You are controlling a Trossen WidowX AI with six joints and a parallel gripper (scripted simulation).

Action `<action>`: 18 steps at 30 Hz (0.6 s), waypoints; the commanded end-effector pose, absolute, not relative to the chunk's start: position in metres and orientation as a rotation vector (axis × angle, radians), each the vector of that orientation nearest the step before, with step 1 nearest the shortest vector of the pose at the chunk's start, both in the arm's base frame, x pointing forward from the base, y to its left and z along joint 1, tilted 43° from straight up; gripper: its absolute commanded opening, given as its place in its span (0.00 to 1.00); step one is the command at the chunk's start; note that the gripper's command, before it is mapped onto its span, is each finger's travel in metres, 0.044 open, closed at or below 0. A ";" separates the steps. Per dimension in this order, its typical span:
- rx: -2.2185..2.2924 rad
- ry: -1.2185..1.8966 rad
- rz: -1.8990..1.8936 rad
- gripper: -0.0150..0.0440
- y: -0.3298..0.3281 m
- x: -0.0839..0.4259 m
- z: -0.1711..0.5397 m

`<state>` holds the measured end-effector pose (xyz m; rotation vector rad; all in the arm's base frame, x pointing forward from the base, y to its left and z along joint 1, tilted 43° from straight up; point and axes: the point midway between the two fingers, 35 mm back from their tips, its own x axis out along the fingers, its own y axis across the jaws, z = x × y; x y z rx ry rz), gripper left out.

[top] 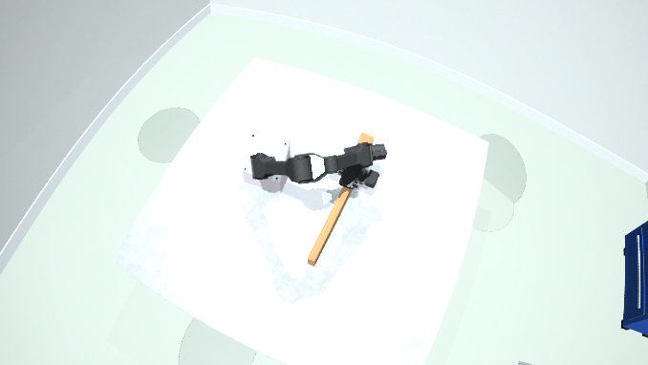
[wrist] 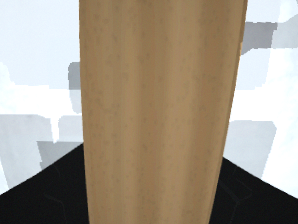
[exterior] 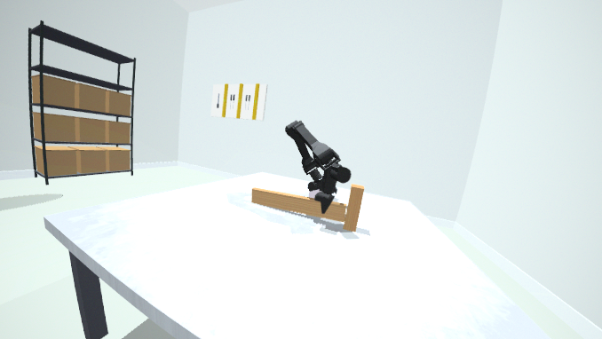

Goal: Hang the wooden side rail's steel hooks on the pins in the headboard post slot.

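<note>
— First, about the wooden rail (top: 330, 226) (exterior: 284, 201) (wrist: 155, 110): lying where?
— Stretching lengthwise over the counter (top: 406, 239) (exterior: 266, 275), one end right by the upright wooden post (top: 366, 139) (exterior: 354, 208), the other well away from it.
— Hooked onto the pins?
— Impossible to tell; too small and too hidden at that end.
— And down on the counter at the far end?
— Can't tell that either, not for certain.
— Held by anything?
— Yes, gripped in the black claw (top: 353, 179) (exterior: 325, 206) (wrist: 152, 192), clenched on both sides close to the post end. Seen from the wrist, runs straight between the dark fingers.
— Further out?
— Above the rail, bends down the dark arm (top: 302, 168) (exterior: 326, 153), reaching across from a pale base block (top: 263, 182) on the same counter.
— Past the counter?
— In the exterior view, look left for a black shelf rack (exterior: 43, 102), loaded with brown cartons (exterior: 91, 129) on three levels. On the wall, a white panel (exterior: 248, 113) with yellow stripes. From the top, at the right edge, a blue cabinet (top: 633, 277), partly cut off.
</note>
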<state>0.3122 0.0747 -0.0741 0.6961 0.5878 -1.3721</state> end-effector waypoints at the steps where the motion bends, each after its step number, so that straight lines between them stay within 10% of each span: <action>1: 0.702 0.597 -1.362 0.25 0.079 0.312 -0.075; 18: 0.702 0.597 -1.362 0.25 0.077 0.312 -0.077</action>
